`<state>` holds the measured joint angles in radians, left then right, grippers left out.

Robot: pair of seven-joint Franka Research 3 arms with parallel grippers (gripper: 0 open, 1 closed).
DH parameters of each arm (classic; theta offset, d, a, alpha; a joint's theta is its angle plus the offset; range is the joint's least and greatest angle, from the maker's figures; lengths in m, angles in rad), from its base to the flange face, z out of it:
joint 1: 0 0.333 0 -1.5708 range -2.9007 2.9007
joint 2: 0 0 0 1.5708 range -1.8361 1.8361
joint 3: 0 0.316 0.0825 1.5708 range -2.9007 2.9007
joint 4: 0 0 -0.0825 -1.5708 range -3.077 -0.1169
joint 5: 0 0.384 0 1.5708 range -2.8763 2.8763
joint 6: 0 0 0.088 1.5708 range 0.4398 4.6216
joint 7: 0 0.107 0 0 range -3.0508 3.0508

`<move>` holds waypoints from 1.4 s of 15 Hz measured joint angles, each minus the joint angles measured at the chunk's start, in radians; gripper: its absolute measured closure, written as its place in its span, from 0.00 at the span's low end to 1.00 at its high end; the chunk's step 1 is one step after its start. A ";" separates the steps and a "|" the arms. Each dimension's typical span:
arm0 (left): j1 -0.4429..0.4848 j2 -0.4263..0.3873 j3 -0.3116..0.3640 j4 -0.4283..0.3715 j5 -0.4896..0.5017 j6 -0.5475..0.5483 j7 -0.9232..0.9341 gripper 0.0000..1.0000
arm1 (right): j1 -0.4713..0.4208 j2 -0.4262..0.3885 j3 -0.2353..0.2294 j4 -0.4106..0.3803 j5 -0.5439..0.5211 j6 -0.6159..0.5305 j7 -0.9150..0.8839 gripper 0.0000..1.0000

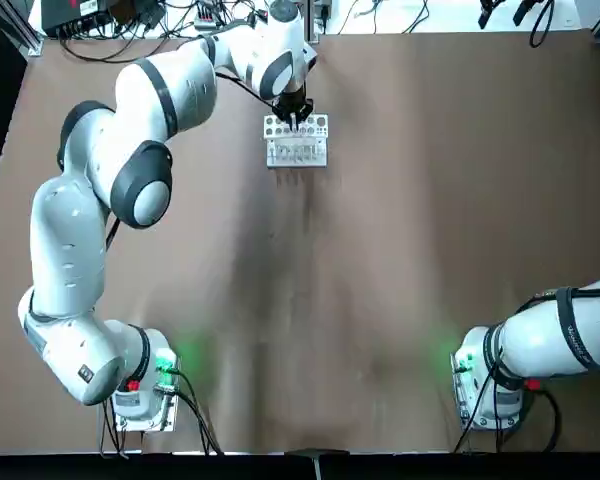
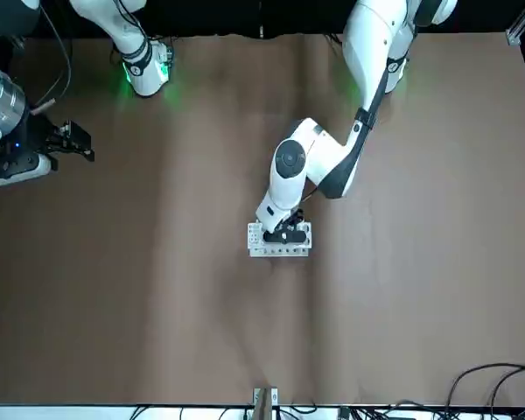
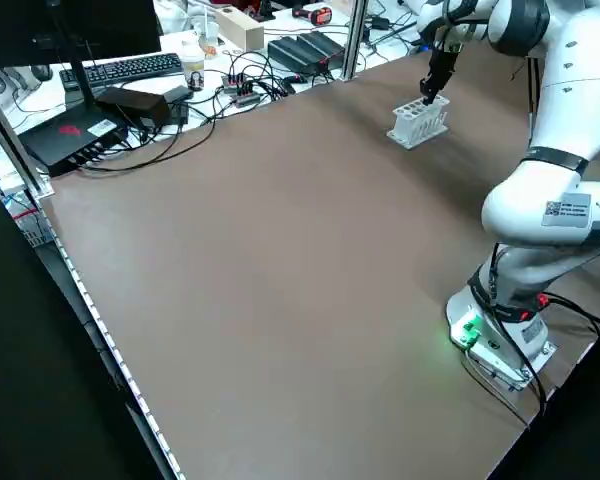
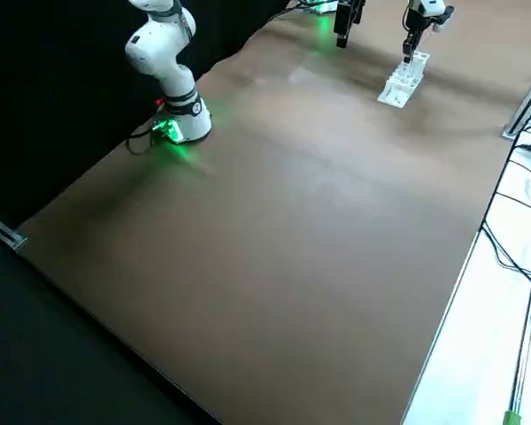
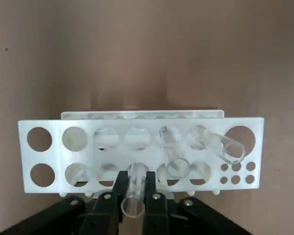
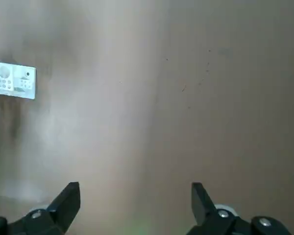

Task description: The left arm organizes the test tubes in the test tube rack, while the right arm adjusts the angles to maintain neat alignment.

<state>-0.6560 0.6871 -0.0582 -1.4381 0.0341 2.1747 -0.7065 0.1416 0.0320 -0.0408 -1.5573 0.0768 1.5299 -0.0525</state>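
Top view: left arm (image 1: 138,130) reaches to far side, where rack (image 1: 297,158) stands on table (image 1: 400,200). My left gripper (image 5: 135,193), at rack, closed on tube (image 5: 135,188), probably to steady or seat it. Two other tubes lean in holes, likely needing straightening. Right gripper (image 6: 136,208) parked aside, fingers wide, holding nothing.

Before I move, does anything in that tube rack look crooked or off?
Yes: two test tubes lean askew in the rack, tilted differently from each other, near the tube between the left pincer's fingers.
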 joint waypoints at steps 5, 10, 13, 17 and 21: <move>0.000 0.000 0.000 0.002 0.000 0.000 0.000 0.82 | 0.000 0.000 0.000 0.000 0.000 0.000 0.000 0.00; 0.001 -0.001 0.000 0.005 0.000 0.000 0.000 0.82 | 0.000 0.000 0.000 0.000 0.000 0.000 0.000 0.00; 0.005 -0.007 0.000 0.013 0.000 0.000 0.000 0.82 | 0.000 0.000 0.000 0.000 0.000 0.000 0.000 0.00; 0.007 -0.019 -0.001 0.017 0.000 -0.001 0.000 0.82 | 0.000 0.000 0.000 0.000 0.000 0.000 0.000 0.00; 0.007 -0.025 -0.002 0.017 0.000 -0.009 0.000 0.82 | 0.000 0.000 0.000 0.000 0.000 0.000 0.000 0.00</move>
<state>-0.6493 0.6619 -0.0599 -1.4211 0.0339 2.1661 -0.7065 0.1418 0.0320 -0.0404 -1.5573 0.0768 1.5299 -0.0525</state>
